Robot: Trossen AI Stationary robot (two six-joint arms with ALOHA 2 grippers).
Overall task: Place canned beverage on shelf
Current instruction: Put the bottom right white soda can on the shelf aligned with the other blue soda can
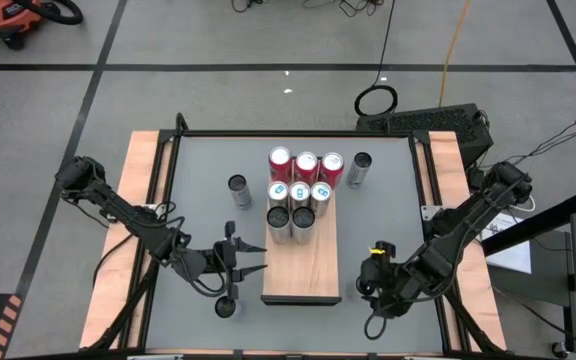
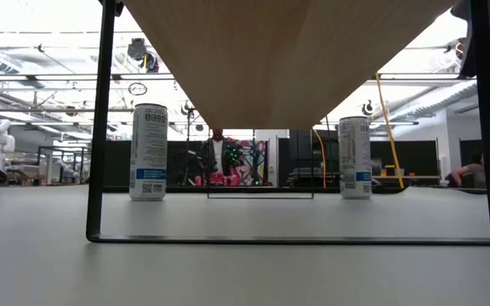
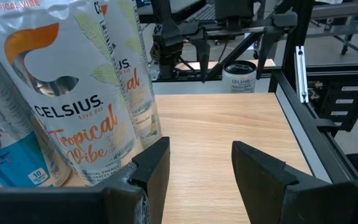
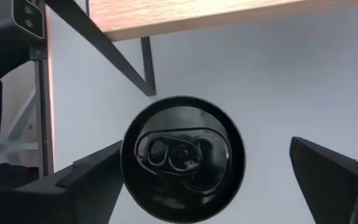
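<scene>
The shelf [image 1: 301, 270], a light wood board on a dark frame, stands mid-table and carries several upright cans [image 1: 301, 190] at its far end. My left gripper [image 3: 201, 168] is open and hovers level over the shelf's bare near part, beside the Celsius cans [image 3: 73, 106], with nothing between its fingers. My right gripper [image 4: 207, 180] is open to the right of the shelf, slanting down over a black-topped can [image 4: 182, 155] that stands upright on the grey table. That can [image 3: 239, 76] sits between its two fingers, nearer one of them; no touch shows.
Loose cans stand on the table at the far left [image 1: 238, 185], at the far right [image 1: 360, 165], and by the near edge under the left arm [image 1: 226, 307]. The shelf's dark legs [image 2: 96, 127] rise from the table. The shelf's near half is bare.
</scene>
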